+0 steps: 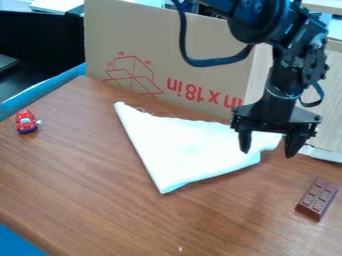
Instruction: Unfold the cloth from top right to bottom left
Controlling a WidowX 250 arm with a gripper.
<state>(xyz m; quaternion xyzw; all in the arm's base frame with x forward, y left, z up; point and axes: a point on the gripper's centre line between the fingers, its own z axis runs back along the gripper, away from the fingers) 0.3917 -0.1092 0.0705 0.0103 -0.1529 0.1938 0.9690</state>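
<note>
My gripper (266, 150) hangs with its fingers apart over the right end of the cloth, nothing held between them. The white cloth (190, 150) lies folded into a rough triangle on the wooden table. One corner points to the upper left, another toward the front edge, and the third, blunter end is at the right, partly behind the fingers. Whether the fingertips touch the cloth I cannot tell.
A brown chocolate-bar toy (317, 198) lies at the right, in front of the gripper. A small red toy car (26, 121) sits at the far left. A cardboard panel (153, 55) stands along the back of the table (87, 185).
</note>
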